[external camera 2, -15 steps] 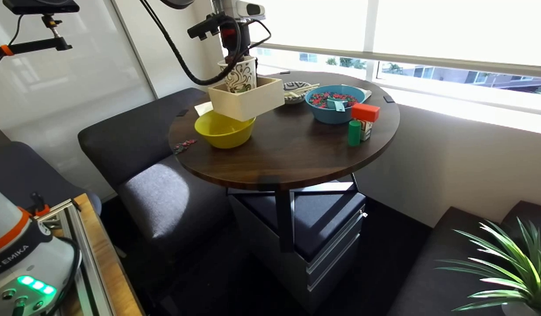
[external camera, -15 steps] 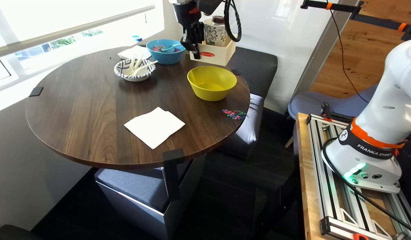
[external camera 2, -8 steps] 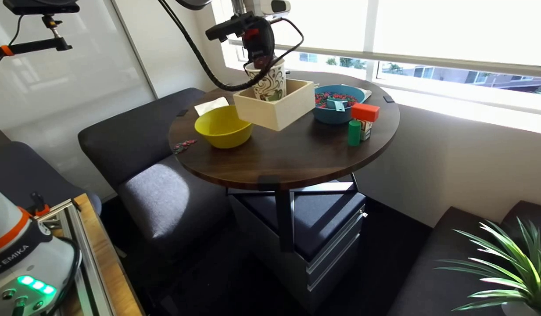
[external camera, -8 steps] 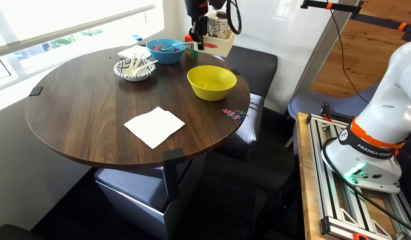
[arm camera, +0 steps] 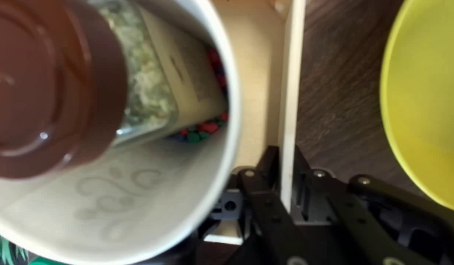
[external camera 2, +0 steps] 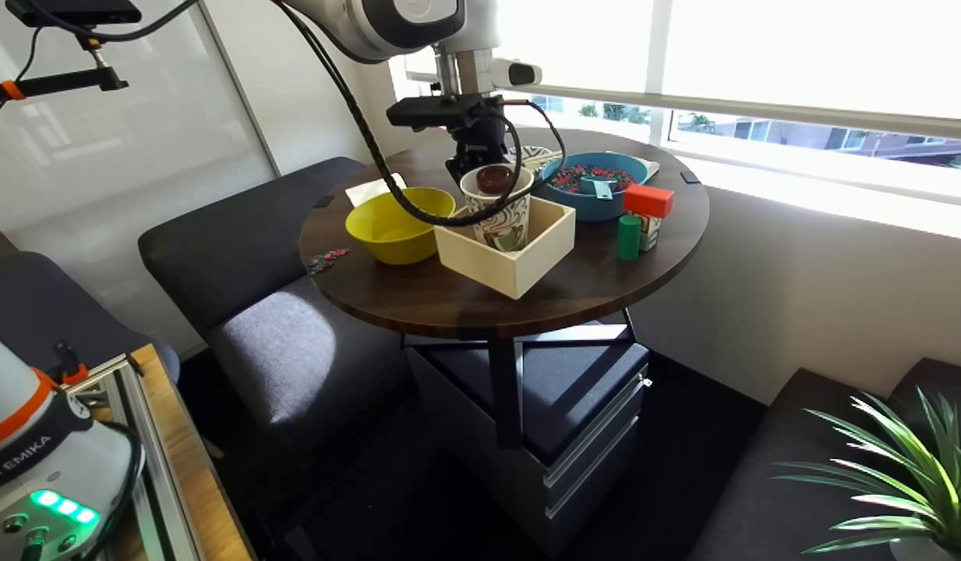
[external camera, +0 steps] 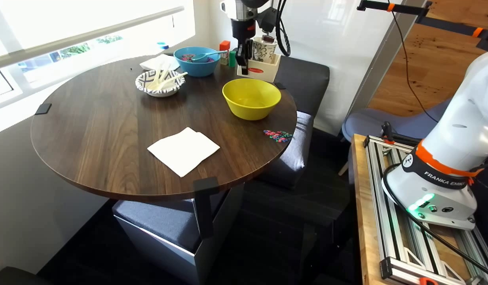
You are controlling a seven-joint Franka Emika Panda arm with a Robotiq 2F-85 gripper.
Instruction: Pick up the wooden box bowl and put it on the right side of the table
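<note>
Wooden box bowl | in gripper | one wall pinched between fingertips

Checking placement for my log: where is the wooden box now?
In an exterior view, the wooden box is right of the yellow bowl, left of the green cylinder, and gripped by the claw.

Blue bowl holds reddish bits plus a scoop. Patterned paper bowl nearby, pale utensils in it. Yellow bowl upright, coloured pieces near it. White napkin flat. Brown-lidded jar sits in paper cup. Green cylinder just beside red-topped container.
</note>
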